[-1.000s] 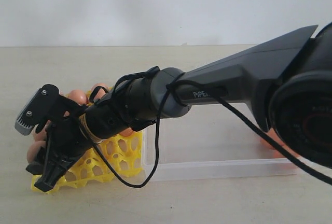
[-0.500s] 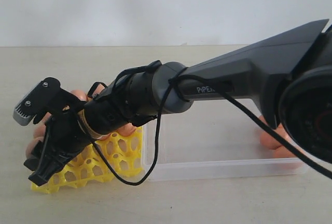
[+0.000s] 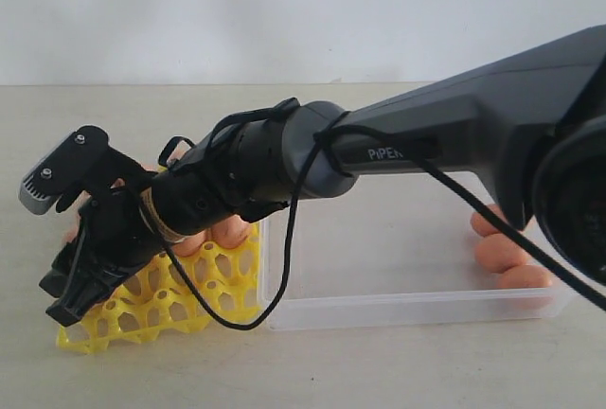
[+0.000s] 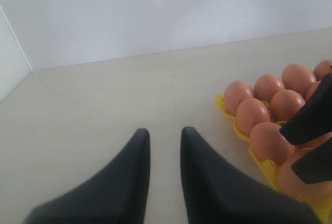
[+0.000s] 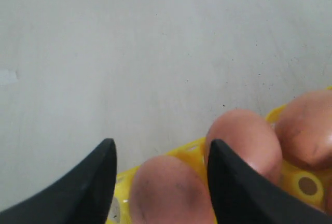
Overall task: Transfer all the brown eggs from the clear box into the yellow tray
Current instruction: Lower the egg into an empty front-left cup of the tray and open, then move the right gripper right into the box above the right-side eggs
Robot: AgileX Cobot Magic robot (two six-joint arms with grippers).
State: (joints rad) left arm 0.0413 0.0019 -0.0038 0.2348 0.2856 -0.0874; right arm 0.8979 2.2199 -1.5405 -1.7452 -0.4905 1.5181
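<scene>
smooth matt brown eggs (image 4: 253, 116), glossy yellow plastic tray (image 3: 227, 281), transparent plastic box (image 3: 398, 310), matt black fingers (image 5: 233, 193).

Yellow tray (image 3: 204, 288) sits left of clear box (image 3: 407, 309).

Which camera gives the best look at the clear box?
The exterior view: the clear box shows its front wall, floor and three eggs at its right end, though the right arm crosses its back. Neither wrist view shows it; they see only the tray and table.
</scene>
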